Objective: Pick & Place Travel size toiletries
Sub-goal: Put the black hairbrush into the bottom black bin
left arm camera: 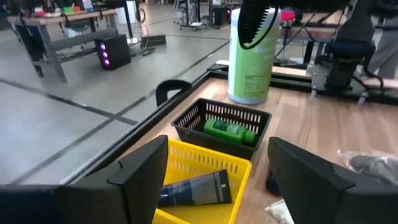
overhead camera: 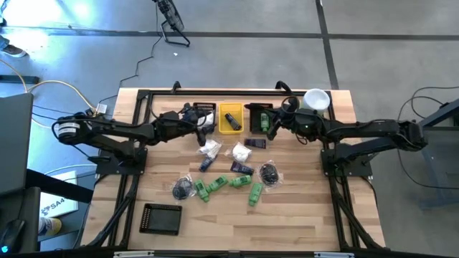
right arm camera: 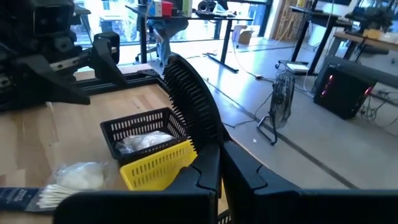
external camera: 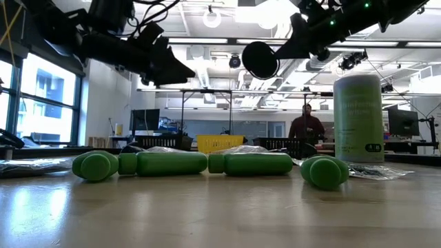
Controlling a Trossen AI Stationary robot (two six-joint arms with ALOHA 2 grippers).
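high view: left tool point(overhead camera: 203, 120) hovers near the yellow bin point(overhead camera: 230, 119); green bottles point(overhead camera: 231, 188) lie at six o'clock on the surface point(overhead camera: 301, 208).
left wrist view: fingers point(left arm camera: 146, 177) spread near a blue tube point(left arm camera: 194, 190).
right wrist view: right tool point(right arm camera: 214, 163) pinches a black comb point(right arm camera: 193, 99).

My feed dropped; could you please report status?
Left gripper open near yellow bin, blue tube inside. Right gripper shut on black brush, raised. Nothing seen blocking.
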